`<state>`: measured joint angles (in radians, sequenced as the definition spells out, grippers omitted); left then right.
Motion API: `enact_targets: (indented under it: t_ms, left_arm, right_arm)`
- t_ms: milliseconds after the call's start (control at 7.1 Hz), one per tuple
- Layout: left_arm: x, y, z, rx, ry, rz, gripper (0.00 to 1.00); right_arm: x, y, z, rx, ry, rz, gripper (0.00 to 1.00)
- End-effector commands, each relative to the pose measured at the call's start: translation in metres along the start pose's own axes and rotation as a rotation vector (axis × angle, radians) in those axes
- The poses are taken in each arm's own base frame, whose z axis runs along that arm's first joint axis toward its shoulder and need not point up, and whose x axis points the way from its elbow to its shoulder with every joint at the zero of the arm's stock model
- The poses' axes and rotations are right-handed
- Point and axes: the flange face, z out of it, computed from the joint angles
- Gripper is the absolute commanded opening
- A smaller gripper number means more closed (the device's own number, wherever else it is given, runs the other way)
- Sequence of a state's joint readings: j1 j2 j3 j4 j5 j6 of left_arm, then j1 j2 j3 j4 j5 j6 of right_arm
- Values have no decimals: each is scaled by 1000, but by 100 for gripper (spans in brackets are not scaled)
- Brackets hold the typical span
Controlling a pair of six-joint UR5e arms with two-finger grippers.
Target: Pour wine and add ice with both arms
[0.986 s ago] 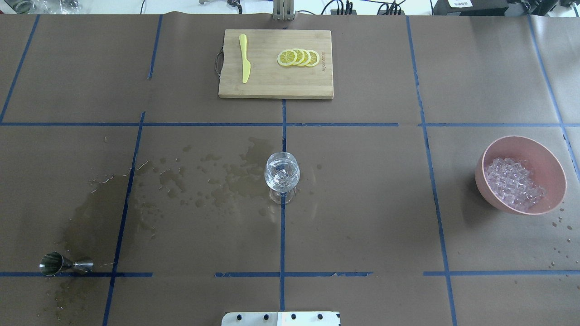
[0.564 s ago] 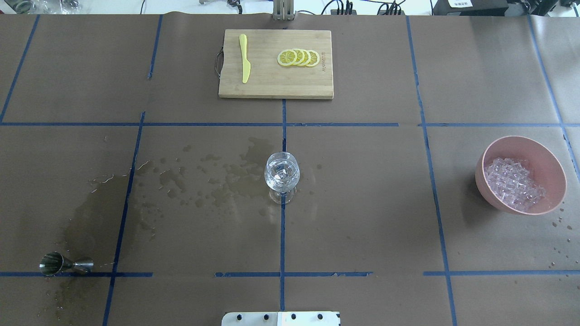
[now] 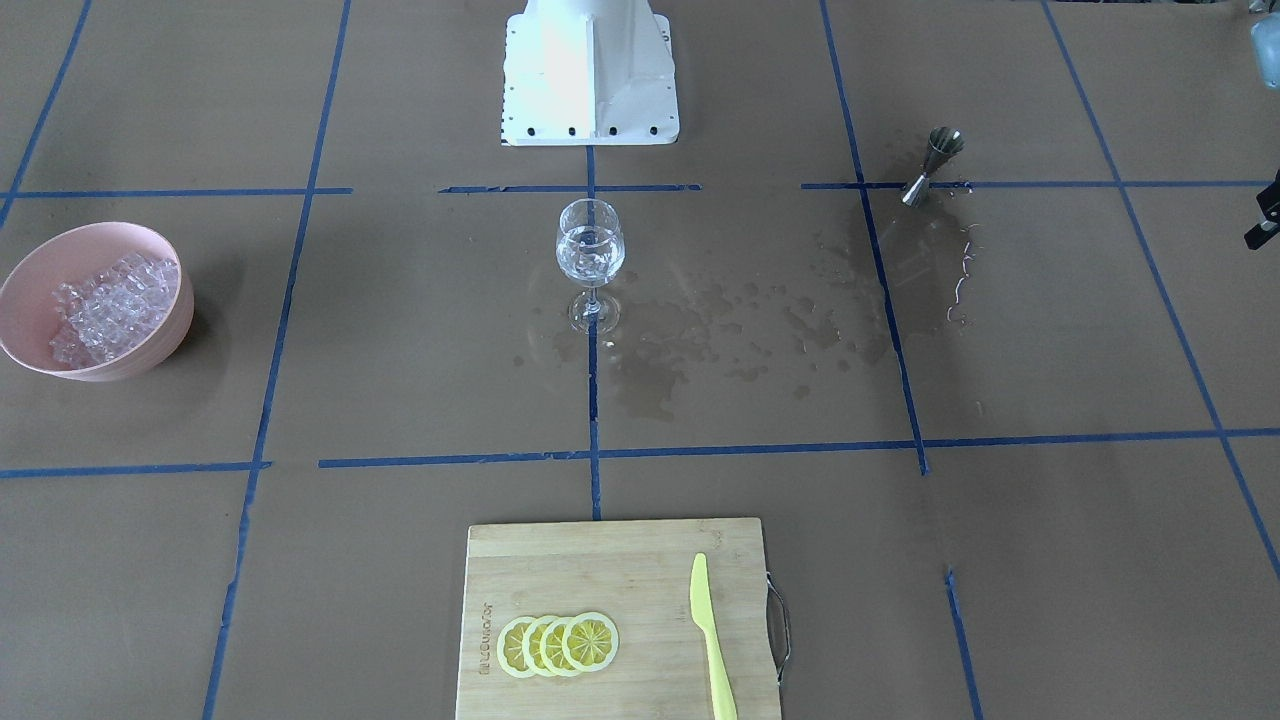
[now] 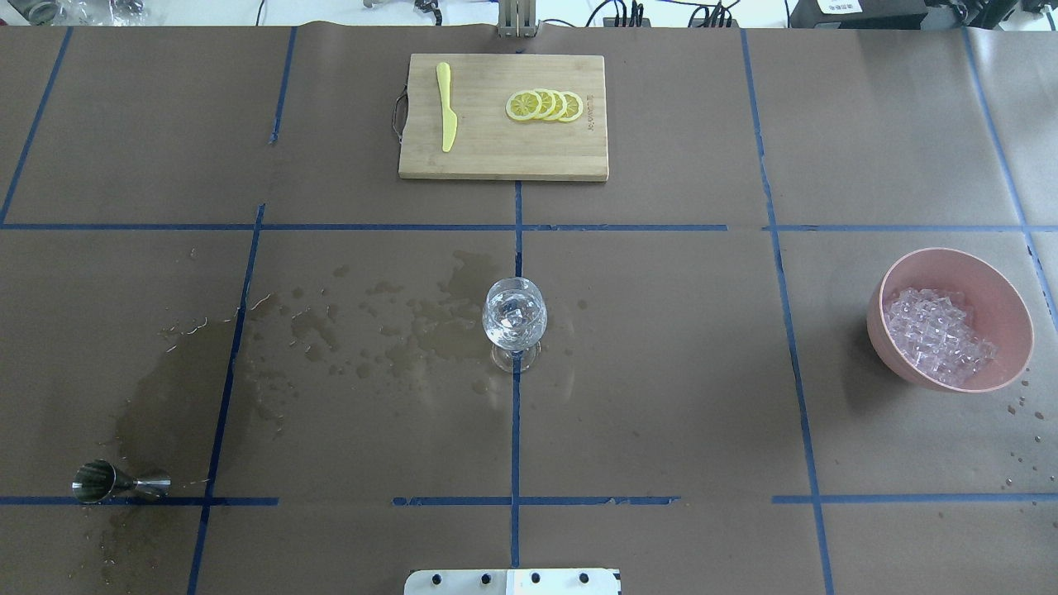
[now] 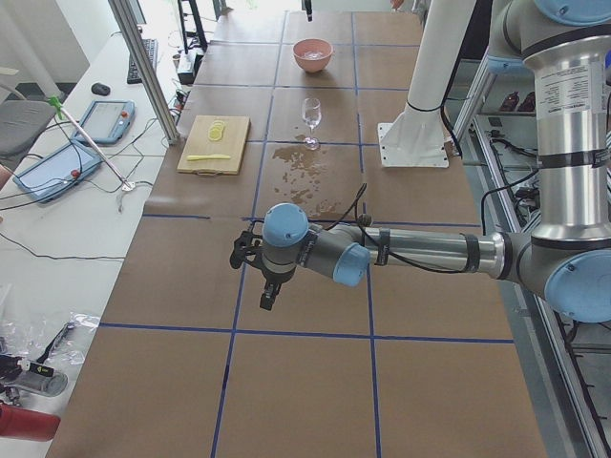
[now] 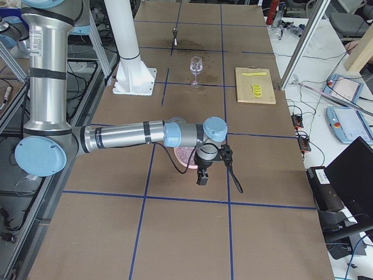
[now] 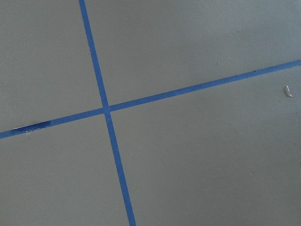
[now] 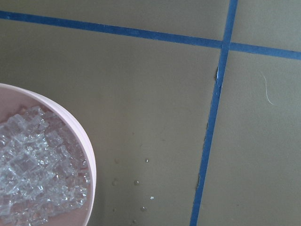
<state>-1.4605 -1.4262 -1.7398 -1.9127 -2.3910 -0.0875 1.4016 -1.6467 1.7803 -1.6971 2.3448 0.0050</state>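
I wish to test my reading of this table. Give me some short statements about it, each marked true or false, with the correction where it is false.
1. The wine glass stands upright. True.
2. The pink bowl is empty. False: it holds ice.
3. The yellow knife and the lemon slices lie on the cutting board. True.
4. The measuring cup stands next to the bowl. False: it is at the opposite end of the table, near a wet stain.
5. Jaws grip the wine glass. False: nothing touches it.
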Motion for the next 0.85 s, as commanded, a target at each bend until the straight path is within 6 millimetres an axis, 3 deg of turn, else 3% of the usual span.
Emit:
enact_targets:
  t_ms: [0, 423, 704]
  left_arm:
    - [-10, 2, 5, -9, -37, -16, 100]
    - [-2, -2, -13, -21, -49, -51, 100]
    - [-19, 6, 2, -96, -72, -122, 100]
  right_arm:
    - [0, -3, -11, 26, -7, 30, 100]
    - [-1, -6, -15, 34, -7, 41, 100]
    - [0, 2, -18, 39, -9, 44, 100]
